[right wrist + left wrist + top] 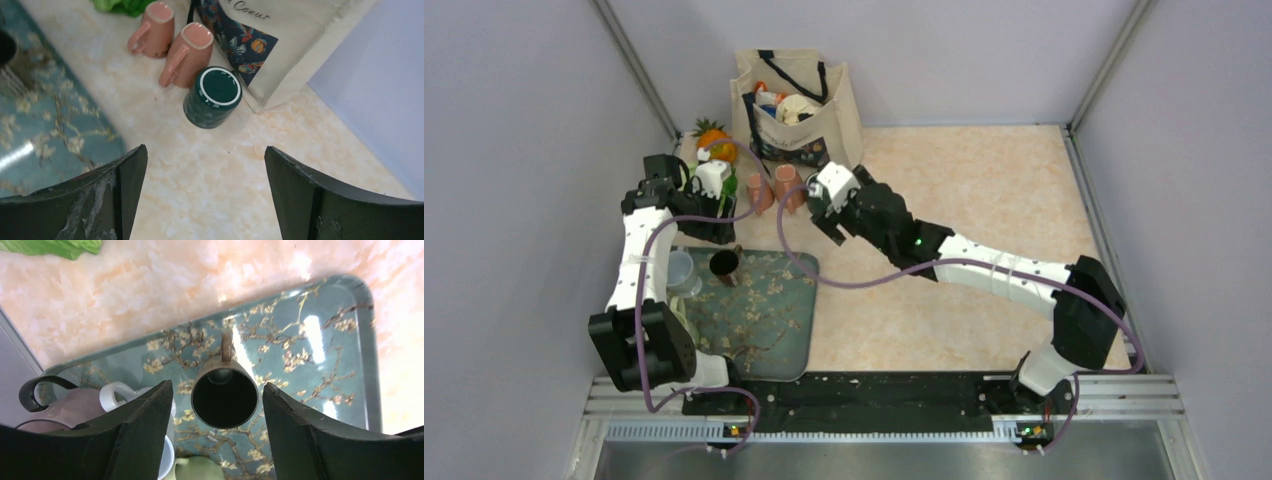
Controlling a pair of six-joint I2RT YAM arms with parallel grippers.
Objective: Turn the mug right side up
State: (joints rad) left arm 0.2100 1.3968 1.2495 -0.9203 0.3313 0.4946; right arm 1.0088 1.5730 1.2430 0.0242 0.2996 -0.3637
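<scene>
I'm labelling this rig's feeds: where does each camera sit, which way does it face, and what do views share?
Top external: above and behind the bases, looking down on the table; left arm and right arm show whole.
Left wrist: on the left arm, facing down at the brown mug on the tray; the open left gripper frames it.
Right wrist: on the right arm, facing down at the inverted green mug; the open right gripper shows.
Shared: all three see the tray.
</scene>
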